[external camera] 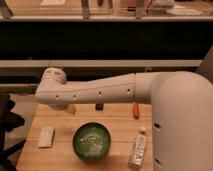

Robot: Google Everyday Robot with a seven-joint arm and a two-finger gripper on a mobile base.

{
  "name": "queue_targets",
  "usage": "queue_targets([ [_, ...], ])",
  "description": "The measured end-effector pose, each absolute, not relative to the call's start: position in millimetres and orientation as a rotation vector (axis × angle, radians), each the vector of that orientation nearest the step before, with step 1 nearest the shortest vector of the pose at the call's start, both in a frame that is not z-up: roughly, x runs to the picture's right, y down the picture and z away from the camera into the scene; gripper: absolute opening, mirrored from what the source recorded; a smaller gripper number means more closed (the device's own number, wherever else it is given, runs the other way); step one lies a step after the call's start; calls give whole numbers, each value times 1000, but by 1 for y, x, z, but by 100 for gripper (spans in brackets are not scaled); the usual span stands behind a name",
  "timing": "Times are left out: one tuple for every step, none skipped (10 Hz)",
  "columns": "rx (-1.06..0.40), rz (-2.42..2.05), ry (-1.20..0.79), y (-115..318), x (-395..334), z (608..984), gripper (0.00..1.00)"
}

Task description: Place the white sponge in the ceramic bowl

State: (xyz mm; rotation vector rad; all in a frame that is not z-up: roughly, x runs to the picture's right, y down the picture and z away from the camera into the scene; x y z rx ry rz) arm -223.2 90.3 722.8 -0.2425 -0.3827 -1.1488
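Observation:
The white sponge (46,136) lies flat on the wooden table (60,161) at the front left. The ceramic bowl (92,141), dark green with a paler patterned centre, stands at the table's front middle, to the right of the sponge. My white arm (100,92) reaches from the right across the back of the table, above both. My gripper (69,108) is mostly hidden under the arm's left end; only a small pale part shows below it, over the table's back left, apart from the sponge and behind it.
A white bottle (138,148) lies at the front right beside the bowl. An orange-red stick (134,109) and a small dark object (99,106) sit at the back edge. A black chair (7,125) stands left of the table. A dark counter runs behind.

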Motion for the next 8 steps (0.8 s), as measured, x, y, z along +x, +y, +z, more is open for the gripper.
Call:
queue_targets([
  [-240, -1166, -388, 93, -227, 722, 80],
  [-241, -1175, -391, 94, -227, 722, 80],
  [-238, -1183, -394, 94, -227, 724, 80],
  [-234, -1205, -404, 95, -229, 727, 80],
  [-229, -1225, -414, 96, -236, 727, 80],
  [-226, -1239, -421, 96, -242, 728, 80],
  [-223, -1258, -430, 96, -247, 728, 80],
  [-225, -1277, -434, 97, -247, 730, 80],
])
